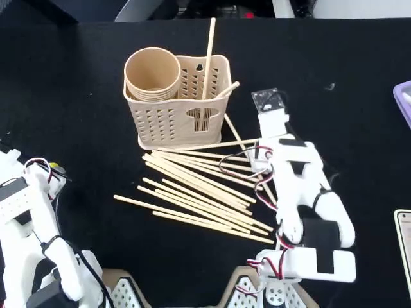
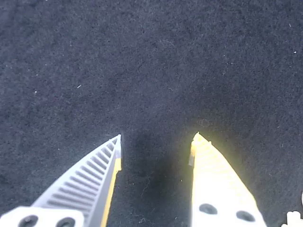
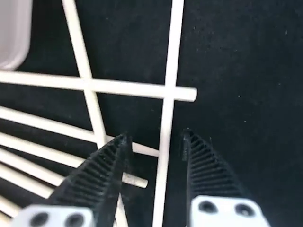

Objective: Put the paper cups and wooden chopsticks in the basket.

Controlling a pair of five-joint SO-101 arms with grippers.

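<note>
**Wooden chopsticks and paper cups: lot part-stowed, pick pending**

Paper cups: nested stack, upright in one compartment of the basket. This part is judged done. The number of cups cannot be read.

Wooden chopsticks: two stand in the neighbouring compartment, leaning on its rim. The rest lie fanned on the desk just in front of the basket. Several cross one another, which probably calls for picking them one at a time.

Right tool: jaws spread, straddling a single chopstick at the pile's edge near the basket. It appears lined up to pinch that stick. Whether it touches the stick cannot be told.

Left tool: jaws spread with nothing between them, over bare desk well apart from the pile. It seems to be kept clear to leave working room.

Hidden: from above, the right arm covers its own tool and the ends of the nearest sticks.

Cut off: a purple item at the frame's edge, which cannot be identified.
</note>
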